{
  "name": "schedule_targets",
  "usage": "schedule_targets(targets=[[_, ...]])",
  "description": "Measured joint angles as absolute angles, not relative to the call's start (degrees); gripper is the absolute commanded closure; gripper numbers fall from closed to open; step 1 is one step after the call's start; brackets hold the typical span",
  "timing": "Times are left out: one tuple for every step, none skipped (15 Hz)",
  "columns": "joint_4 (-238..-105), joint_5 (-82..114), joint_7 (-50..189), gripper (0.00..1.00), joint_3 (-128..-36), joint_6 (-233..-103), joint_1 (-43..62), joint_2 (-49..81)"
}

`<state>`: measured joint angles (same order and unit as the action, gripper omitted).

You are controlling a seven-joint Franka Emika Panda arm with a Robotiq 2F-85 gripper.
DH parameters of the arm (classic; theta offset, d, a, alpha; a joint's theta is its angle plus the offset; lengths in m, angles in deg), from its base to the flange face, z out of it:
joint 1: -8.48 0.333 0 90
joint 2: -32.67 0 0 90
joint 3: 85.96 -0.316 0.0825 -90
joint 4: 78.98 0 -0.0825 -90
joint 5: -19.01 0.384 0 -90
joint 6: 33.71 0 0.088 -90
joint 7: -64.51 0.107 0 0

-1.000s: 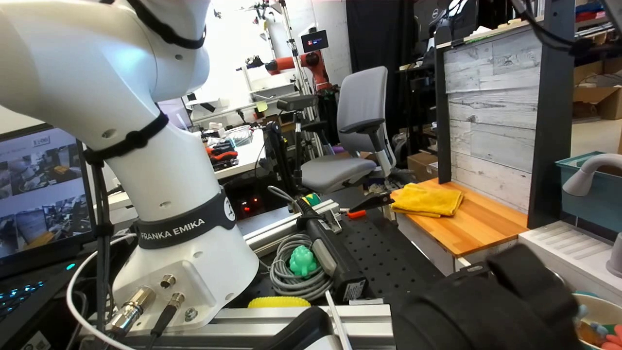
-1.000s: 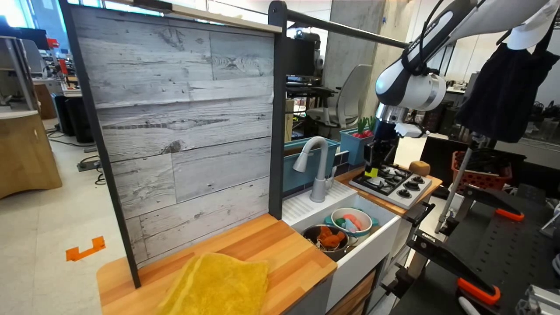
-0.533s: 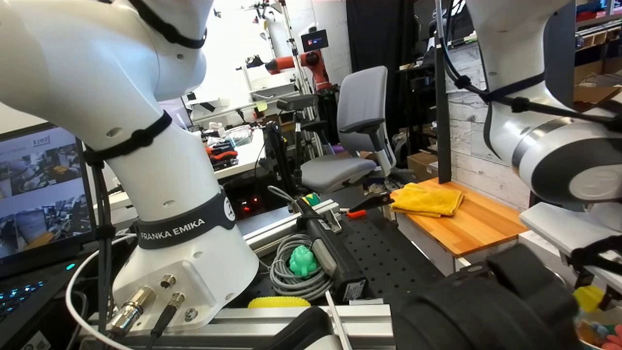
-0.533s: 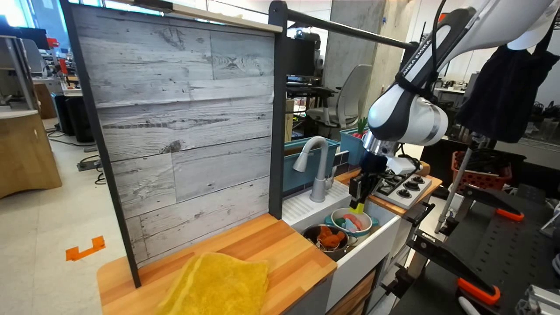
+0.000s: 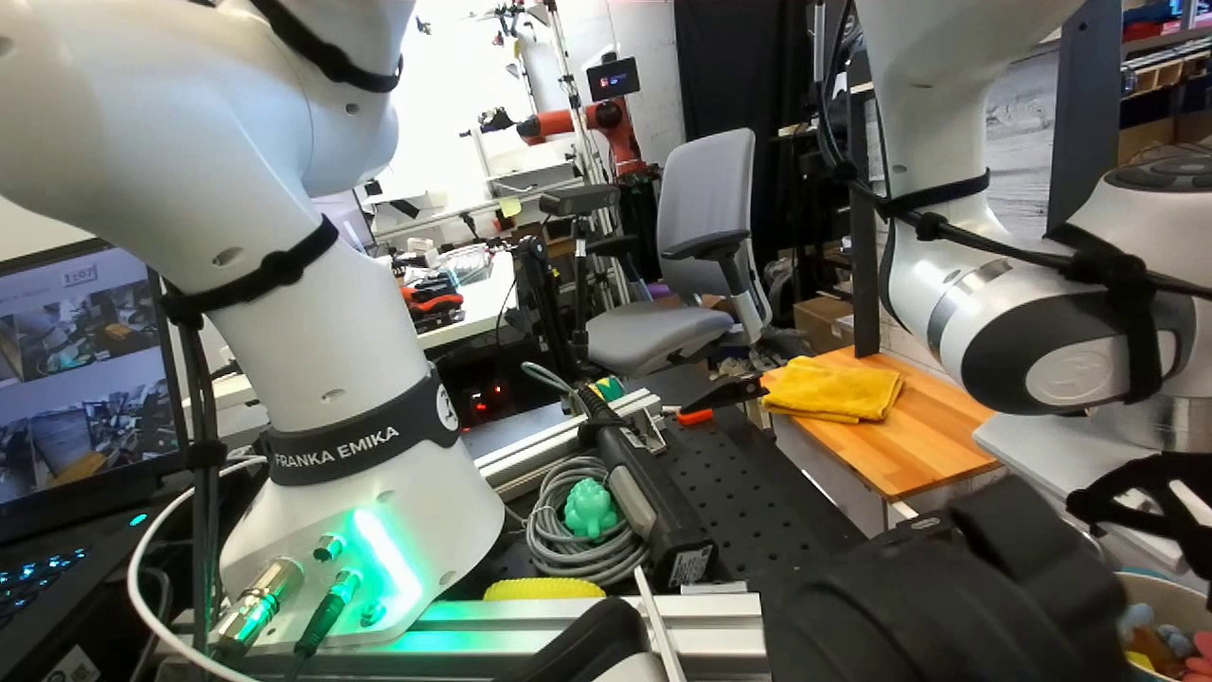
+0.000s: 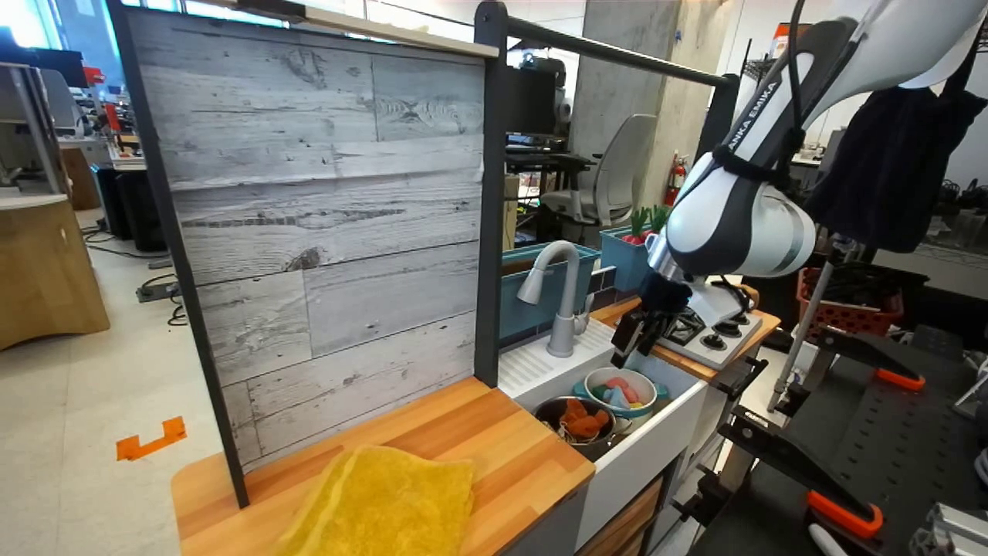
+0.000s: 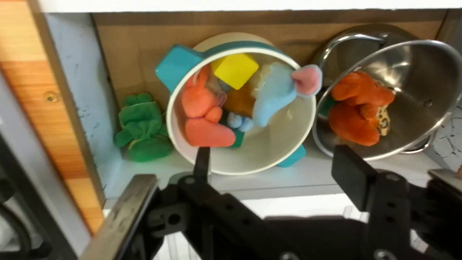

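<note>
Looks like the release step, likely done — gripper spread wide above the white pot, nothing between its fingers, yellow block lying in the pot among soft toys. Next move probably calls for a straight lift — clear of the blue toy, whose ear overhangs the rim.

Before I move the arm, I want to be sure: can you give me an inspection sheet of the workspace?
Surface: wooden counter, yellow cloth on it; white sink beside it.
Things in play: yellow block in the white pot, among plush toys.
Clutter: green plush beside that pot; orange plush in the metal pot.
End effector: open, holding nothing, near the white pot.
Cables: coiled grey cable, green spiky ball amid it.
Surroundings: stove, faucet, office chair.
</note>
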<state>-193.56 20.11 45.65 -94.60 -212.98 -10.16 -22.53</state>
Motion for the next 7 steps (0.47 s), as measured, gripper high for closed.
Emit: schedule_targets(targets=[[-195.7, 18.9, 45.8, 0.0, -93.2, -214.9, -9.8, -20.7], [-198.3, 17.6, 46.0, 0.0, -91.7, -216.5, -9.4, -18.3], [-200.9, 16.4, 46.2, 0.0, -90.3, -217.7, -9.1, -15.4], [-203.3, 15.4, 46.4, 0.0, -88.9, -218.2, -8.8, -12.4], [-205.5, 14.8, 46.8, 0.0, -87.5, -218.2, -8.4, -9.4], [-207.6, 14.5, 47.0, 0.0, -86.0, -217.9, -7.8, -6.1], [-208.8, 14.2, 47.1, 0.0, -85.6, -217.5, -7.8, -3.9]])
